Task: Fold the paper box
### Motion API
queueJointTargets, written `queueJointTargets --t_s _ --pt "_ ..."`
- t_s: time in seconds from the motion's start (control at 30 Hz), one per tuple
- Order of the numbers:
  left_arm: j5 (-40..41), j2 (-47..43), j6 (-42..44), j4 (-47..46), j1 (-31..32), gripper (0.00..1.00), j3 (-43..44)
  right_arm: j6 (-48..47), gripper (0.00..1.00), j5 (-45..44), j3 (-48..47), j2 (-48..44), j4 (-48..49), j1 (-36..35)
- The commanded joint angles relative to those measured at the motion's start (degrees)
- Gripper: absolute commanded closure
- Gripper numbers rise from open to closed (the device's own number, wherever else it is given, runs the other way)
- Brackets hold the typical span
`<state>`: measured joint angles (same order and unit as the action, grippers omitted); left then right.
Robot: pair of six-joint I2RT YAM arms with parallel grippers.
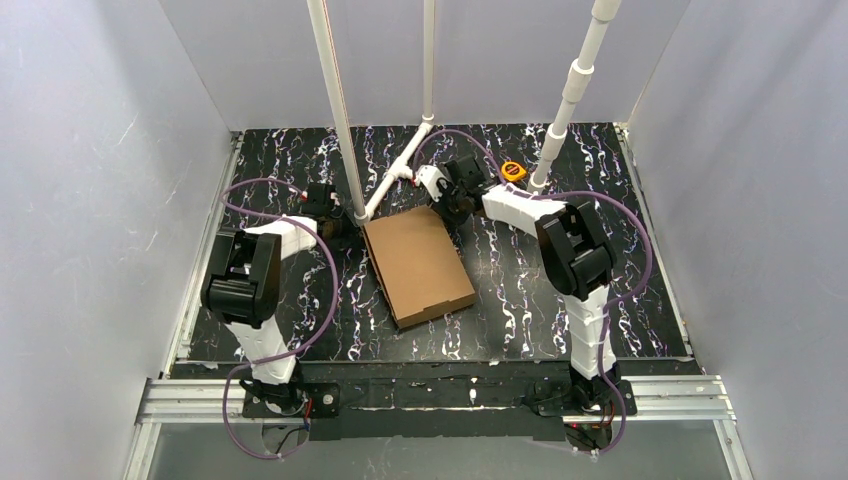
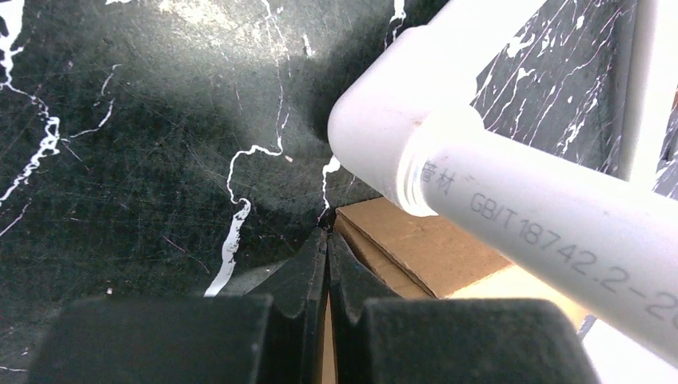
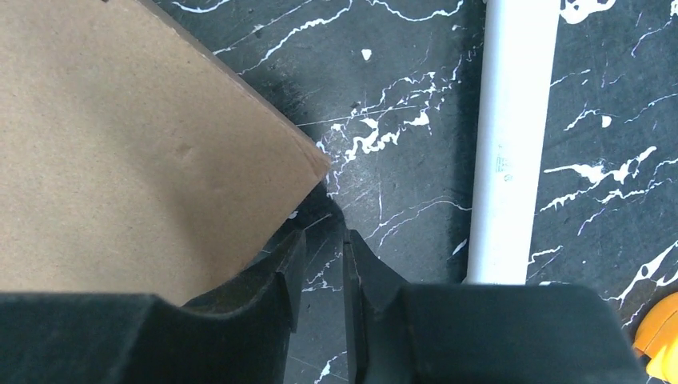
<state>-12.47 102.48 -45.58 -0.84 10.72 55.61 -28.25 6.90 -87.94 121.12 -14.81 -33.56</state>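
Box point(image 1: 418, 262) lies flat near the middle of the worktop point(image 1: 520, 290). Its lid looks to be down, and its long axis runs from far-left to near-right. Both arms sit at its far short edge, one at each corner, so neither has far to go.

My left jaws point(image 2: 326, 240) are pressed together. Their tips are at the far-left corner of the box, with the cardboard just to the right of them and a white pipe point(image 2: 512, 200) close above. I see nothing caught between the tips, though cardboard shows low down in the slit and I cannot rule out a thin edge there.

My right jaws point(image 3: 324, 240) stand a narrow gap apart with only bare worktop between them. The far-right corner of the box is just ahead and to the left, near one finger, but I cannot tell whether it touches.

I judge the fold nearly done. Any press or tuck on that far edge means coming inward from each corner, and on the left side the pipe leaves little room.
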Motion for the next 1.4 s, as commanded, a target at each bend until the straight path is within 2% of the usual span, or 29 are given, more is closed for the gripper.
queueJointTargets --t_s 0.0,0.23,0.43,0.67,0.83,1.03,1.23,1.37 --pt "-6.4 -2.7 1.1 0.1 4.9 1.0 0.2 0.8 0.67 8.2 0.6 -1.3 0.2 -6.7" --pt "3.1 -13.1 4.9 10.3 4.7 1.0 -5.0 1.2 0.64 -0.6 0.8 -2.5 -0.2 -4.3" --pt "3.2 -23.7 2.4 9.6 4.2 1.0 -15.0 0.0 0.62 4.0 6.1 -6.1 -0.7 -3.3" --pt "11.6 -31.2 -0.9 15.6 1.0 0.99 -20.5 -1.9 0.6 2.2 6.9 -7.9 -1.8 -2.8" --pt "11.3 -27.6 -0.1 17.5 -2.0 1.0 -17.7 -1.9 0.6 -1.8 4.1 -6.5 -2.4 -2.0" --pt "7.0 -19.5 2.2 16.1 -3.4 1.0 -12.0 -2.4 0.61 -3.4 -1.9 -2.1 -5.3 -1.2" --pt "-2.8 -8.2 4.1 12.4 -2.7 1.0 -1.8 -2.8 0.64 3.2 -6.1 1.5 -8.2 -3.7" --pt "-5.5 -6.3 4.9 12.4 2.6 1.0 2.8 -0.7 0.64 6.8 -5.5 1.4 -7.5 -6.9"
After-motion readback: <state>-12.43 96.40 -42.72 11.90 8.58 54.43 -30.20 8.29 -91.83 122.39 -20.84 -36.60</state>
